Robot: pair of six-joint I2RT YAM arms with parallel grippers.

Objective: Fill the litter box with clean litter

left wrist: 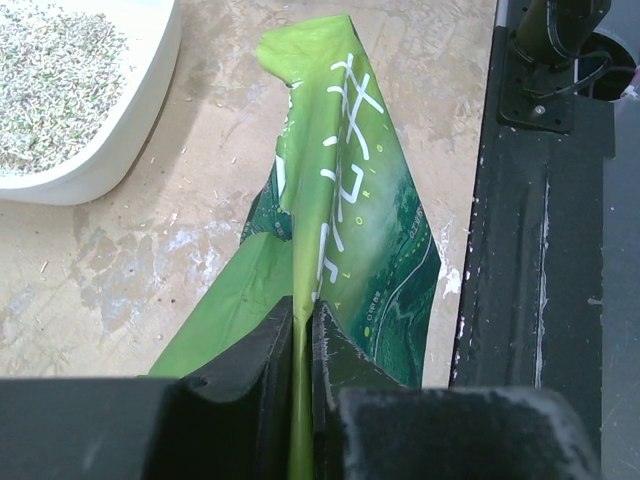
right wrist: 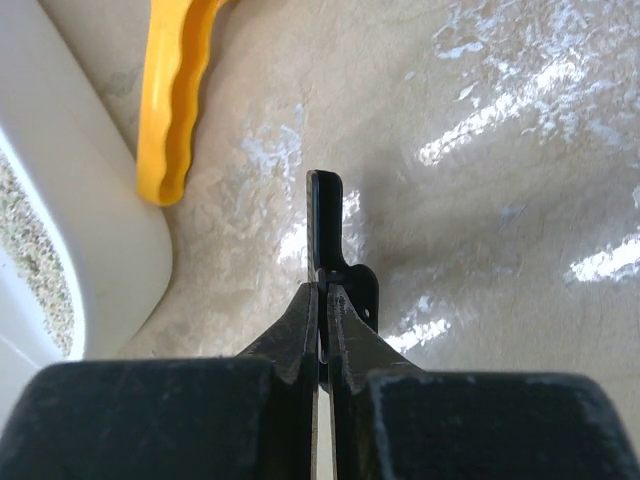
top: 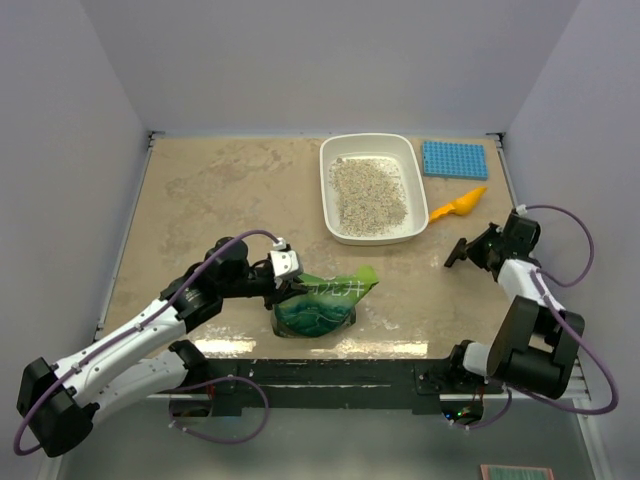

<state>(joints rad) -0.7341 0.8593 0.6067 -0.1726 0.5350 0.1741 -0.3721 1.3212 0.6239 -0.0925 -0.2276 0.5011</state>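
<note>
Past the crinkled green bag [top: 322, 305], at the table's [top: 200, 200] far right: litter box [top: 325, 190] holding clean litter [top: 368, 192], yellow scoop [top: 458, 205] just beside, blue mat [top: 454, 158] behind. Stretched low across the front, pinching the bag's top fold in the left gripper [left wrist: 300, 308]. Folded back by the right edge, right gripper [right wrist: 322, 287] pressed together on a small black object, over bare tabletop near the scoop.

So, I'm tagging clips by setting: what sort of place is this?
Probably a robot lab cell: bare walls box in the table, with the left arm and right arm bolted at its edge.
</note>
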